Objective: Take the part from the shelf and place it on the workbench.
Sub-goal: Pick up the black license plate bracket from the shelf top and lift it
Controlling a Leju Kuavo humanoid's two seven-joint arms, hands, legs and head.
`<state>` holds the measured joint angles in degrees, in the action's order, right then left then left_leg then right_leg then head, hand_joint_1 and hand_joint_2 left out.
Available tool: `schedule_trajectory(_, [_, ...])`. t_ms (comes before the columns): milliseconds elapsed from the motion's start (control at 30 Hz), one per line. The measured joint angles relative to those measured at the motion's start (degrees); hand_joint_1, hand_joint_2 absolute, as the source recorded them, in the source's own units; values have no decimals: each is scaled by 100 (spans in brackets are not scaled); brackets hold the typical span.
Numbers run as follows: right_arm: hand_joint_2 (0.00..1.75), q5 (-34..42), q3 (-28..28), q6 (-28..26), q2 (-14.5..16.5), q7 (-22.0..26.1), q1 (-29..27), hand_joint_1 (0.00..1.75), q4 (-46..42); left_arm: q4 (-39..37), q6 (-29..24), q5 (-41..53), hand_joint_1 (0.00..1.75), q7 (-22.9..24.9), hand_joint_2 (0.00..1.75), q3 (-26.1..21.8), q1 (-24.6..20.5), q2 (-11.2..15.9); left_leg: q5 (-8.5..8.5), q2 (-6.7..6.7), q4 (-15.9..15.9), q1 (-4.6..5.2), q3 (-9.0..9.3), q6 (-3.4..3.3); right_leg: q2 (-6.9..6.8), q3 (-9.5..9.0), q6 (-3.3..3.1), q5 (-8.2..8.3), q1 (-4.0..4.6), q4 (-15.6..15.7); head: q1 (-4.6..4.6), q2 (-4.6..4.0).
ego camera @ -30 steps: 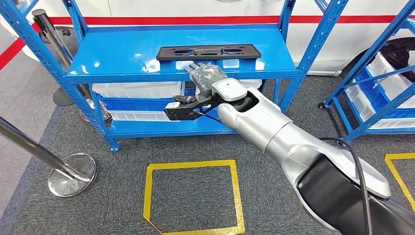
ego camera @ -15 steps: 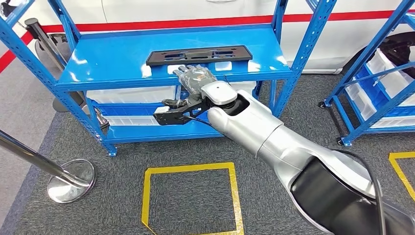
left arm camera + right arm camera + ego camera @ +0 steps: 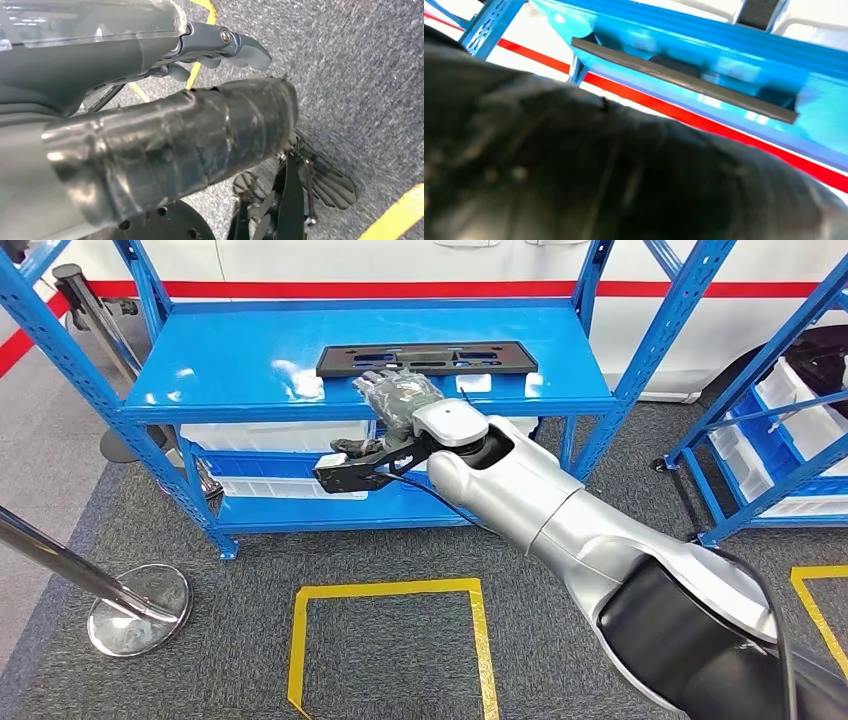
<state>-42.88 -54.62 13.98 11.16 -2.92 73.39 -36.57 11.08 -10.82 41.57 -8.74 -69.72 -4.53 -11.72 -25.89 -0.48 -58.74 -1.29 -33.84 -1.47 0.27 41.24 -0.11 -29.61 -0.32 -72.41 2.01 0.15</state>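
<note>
My right hand [image 3: 398,397] reaches the shelf [image 3: 250,360] edge, fingers [image 3: 372,383] spread and empty just near of the part [image 3: 427,359]; lifting and benching remain.

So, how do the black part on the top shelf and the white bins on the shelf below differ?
The part is black, flat and long, with cut-outs; the bins are white, boxy and deeper. The part lies in the open on the top shelf, close to the right hand; the bins sit under that shelf, partly hidden by it. The part is one piece; the bins are several, side by side. Both rest on the same blue rack.
</note>
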Motion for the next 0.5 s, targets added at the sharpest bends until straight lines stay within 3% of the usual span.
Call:
schedule_trajectory(67, [0, 63, 0, 1, -51, -8, 81, 0, -1, -2, 6, -3, 0, 8, 0, 0, 11, -10, -60, -4, -1, 15, 70, 23, -1, -292, -81, 442, 36, 760, 7, -1])
schedule_trajectory(100, [0, 98, 0, 8, -73, -14, 136, 0, -3, -4, 10, -1, 0, 8, 0, 0, 13, -15, -78, -3, -1, 18, 79, 43, -3, -411, -118, 533, 63, 1040, 7, -1])
schedule_trajectory(167, [0, 147, 0, 22, -114, -24, 225, 0, -14, -9, 19, 12, 0, -4, 0, 0, 8, -24, -94, 5, 8, 14, 68, 99, 0, -503, -161, 509, 110, 1239, 11, 0])
schedule_trajectory(267, [0, 167, 1, 17, -175, -37, 274, 0, -40, -8, 14, 34, 0, -52, 0, 0, 3, -14, -184, 14, -57, 17, 81, 178, -1, -633, -205, 485, 56, 1396, 10, 1])
schedule_trajectory(333, [0, 179, 2, 11, -194, -42, 306, 0, -51, -7, 5, 36, 0, -95, 0, 0, 8, -6, -424, 17, -568, 12, -159, 213, -9, -742, -243, 468, 14, 1469, 16, 0])
schedule_trajectory(400, [0, 187, 1, 11, -212, -46, 321, 0, -52, -8, 0, 34, 0, -105, 0, 0, 9, -3, -652, 18, -1308, 5, -596, 249, -10, -804, -265, 415, 9, 1473, 18, 0])
schedule_trajectory(433, [0, 191, 1, 10, -224, -48, 318, 0, -52, -7, -3, 33, 0, -103, 0, 0, 10, -2, -648, 19, -1515, 1, -756, 263, -9, -838, -265, 383, 11, 1469, 19, 1])
schedule_trajectory(467, [0, 196, 0, 9, -237, -51, 317, 0, -52, -7, -6, 31, 0, -101, 0, 0, 10, 1, -533, 20, -1521, -1, -820, 271, -7, -878, -260, 346, 11, 1463, 18, 0])
schedule_trajectory(500, [0, 204, 0, 8, -248, -54, 320, 0, -52, -7, -10, 27, 0, -98, 0, 0, 13, 4, -311, 22, -1308, -1, -772, 271, -3, -926, -251, 302, 9, 1452, 18, 0])
